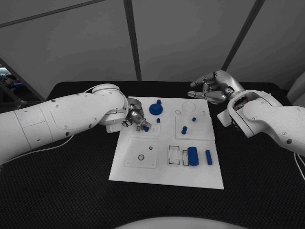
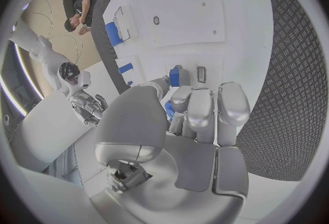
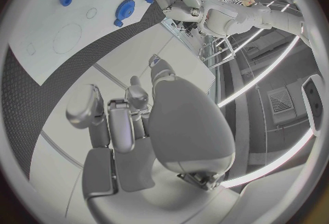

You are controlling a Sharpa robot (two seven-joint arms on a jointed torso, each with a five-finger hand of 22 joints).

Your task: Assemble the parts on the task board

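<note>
The white task board (image 1: 167,164) lies mid-table. My left hand (image 1: 135,118) hovers at its far left edge and pinches a small blue part (image 2: 177,76) between thumb and fingertips (image 2: 200,107). A blue gear (image 1: 156,109) stands just beyond that hand, also seen as the gear (image 3: 126,7) in the right wrist view. Small blue pegs (image 1: 184,129) dot the far half. A blue cylinder (image 1: 192,156) and a blue bar (image 1: 208,157) lie on the near right. My right hand (image 1: 211,88) hangs off the board's far right corner, fingers loosely bent, holding nothing.
The board has a recessed plate with small holes (image 1: 141,153) on the near left and a rectangular slot (image 1: 174,155) beside the cylinder. Black table (image 1: 70,191) runs all round the board, with wide room on the near side.
</note>
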